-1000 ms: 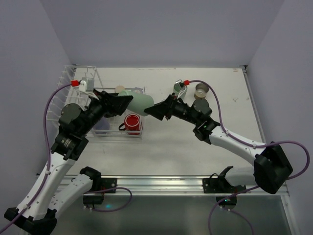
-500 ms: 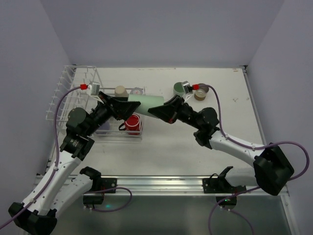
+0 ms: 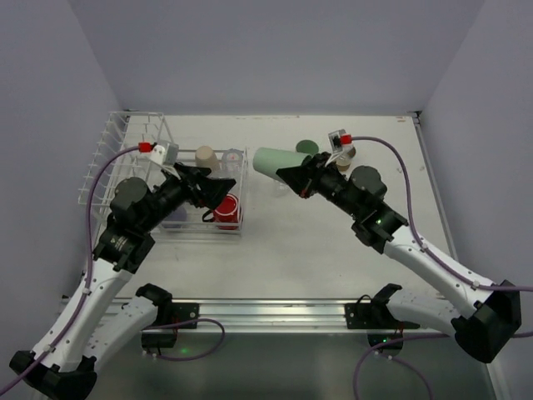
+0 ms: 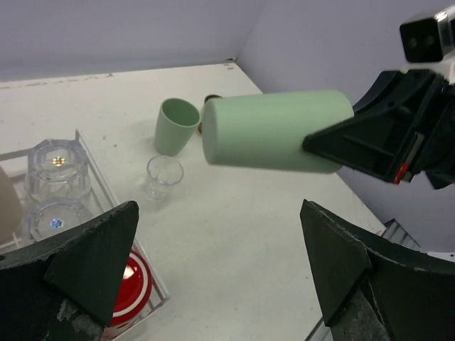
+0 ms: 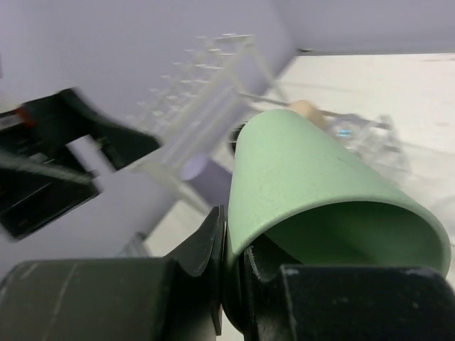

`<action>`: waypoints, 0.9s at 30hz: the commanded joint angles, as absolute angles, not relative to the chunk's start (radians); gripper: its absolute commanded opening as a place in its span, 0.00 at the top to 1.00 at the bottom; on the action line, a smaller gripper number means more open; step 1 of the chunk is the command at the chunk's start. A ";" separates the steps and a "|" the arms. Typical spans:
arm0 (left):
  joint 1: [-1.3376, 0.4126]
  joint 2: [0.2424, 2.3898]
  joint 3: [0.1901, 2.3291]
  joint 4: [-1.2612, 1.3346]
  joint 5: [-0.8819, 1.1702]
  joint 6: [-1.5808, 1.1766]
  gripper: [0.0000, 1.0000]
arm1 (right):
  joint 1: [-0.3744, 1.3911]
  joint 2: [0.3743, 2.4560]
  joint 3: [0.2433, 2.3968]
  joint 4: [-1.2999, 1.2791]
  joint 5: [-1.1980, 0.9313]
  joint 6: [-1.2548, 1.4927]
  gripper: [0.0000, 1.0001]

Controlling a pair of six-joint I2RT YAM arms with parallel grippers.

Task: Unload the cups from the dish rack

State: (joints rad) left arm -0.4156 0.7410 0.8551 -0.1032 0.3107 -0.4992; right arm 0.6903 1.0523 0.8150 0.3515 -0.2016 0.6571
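Sideways, the mint cup hangs rim-pinched in the right gripper; left gripper gapes empty.

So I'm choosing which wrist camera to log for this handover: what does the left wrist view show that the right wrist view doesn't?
Left wrist only: the open left gripper framing the scene, a smaller mint cup and a small clear cup on the table, and the red cup.
Right wrist only: the right gripper pinching the cup's rim, one finger inside and one outside, and the dish rack's tall prongs.
Both: the large mint green cup, held sideways in the air.
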 commanded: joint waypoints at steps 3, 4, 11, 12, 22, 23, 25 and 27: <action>-0.420 0.700 0.838 -0.262 0.272 -0.326 0.00 | 0.545 1.091 1.040 -0.234 0.020 0.439 1.00; -0.420 0.695 0.827 -0.264 0.265 -0.310 0.00 | 0.487 1.107 1.102 -0.289 0.047 0.414 1.00; -0.468 0.637 0.768 -0.262 0.215 -0.249 0.00 | 0.295 1.285 1.345 -0.598 0.390 0.322 1.00; -0.483 0.632 0.772 -0.281 0.187 -0.238 0.00 | 0.275 1.311 1.371 -0.653 0.399 0.316 1.00; -0.592 0.607 0.761 -0.302 0.127 -0.222 0.00 | 0.057 1.731 1.791 -0.822 0.174 0.264 1.00; -0.594 0.606 0.761 -0.301 0.123 -0.222 0.00 | 0.049 1.811 1.834 -0.862 0.158 0.262 1.00; -0.595 0.603 0.761 -0.302 0.109 -0.222 0.00 | 0.035 1.879 1.918 -0.885 0.135 0.259 1.00; -0.595 0.601 0.761 -0.304 0.106 -0.221 0.00 | 0.029 1.948 1.943 -0.894 0.135 0.258 1.00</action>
